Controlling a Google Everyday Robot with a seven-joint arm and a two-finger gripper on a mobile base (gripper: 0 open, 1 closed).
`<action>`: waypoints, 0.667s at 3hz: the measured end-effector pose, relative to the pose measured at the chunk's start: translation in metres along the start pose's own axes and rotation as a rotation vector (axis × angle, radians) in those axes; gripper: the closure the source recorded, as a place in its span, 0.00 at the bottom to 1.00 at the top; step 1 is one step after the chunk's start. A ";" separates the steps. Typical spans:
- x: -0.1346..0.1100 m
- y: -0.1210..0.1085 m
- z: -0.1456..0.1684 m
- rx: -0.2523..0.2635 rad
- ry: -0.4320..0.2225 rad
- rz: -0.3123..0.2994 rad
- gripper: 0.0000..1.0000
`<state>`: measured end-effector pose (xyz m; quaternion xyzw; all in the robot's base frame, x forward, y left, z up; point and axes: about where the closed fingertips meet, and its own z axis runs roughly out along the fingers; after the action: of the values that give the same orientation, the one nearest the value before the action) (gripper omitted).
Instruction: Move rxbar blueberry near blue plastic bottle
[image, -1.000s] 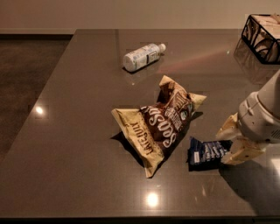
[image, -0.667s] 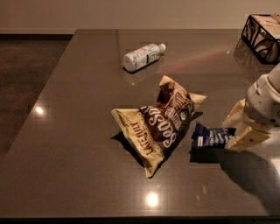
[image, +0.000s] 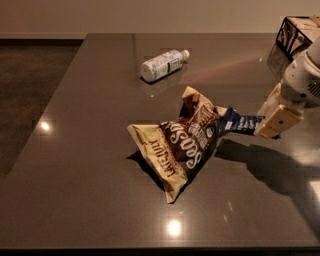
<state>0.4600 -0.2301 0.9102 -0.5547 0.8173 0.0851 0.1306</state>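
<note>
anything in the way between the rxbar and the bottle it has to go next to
Yes, the chip bag: its upper corner lies right beside the rxbar blueberry, held by the gripper at right, on the line toward the blue plastic bottle.

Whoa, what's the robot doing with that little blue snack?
The robot's gripper, at the right side of the table, has its fingers shut on the rxbar blueberry. It holds the bar just above the table, right beside the big chip bag. The blue plastic bottle lies on its side farther back, apart from everything. The bar is not yet near the bottle.
</note>
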 end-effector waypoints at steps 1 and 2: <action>-0.014 -0.022 -0.007 0.021 -0.006 0.064 1.00; -0.030 -0.042 -0.012 0.051 -0.021 0.113 1.00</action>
<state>0.5082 -0.2222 0.9312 -0.5032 0.8478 0.0771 0.1486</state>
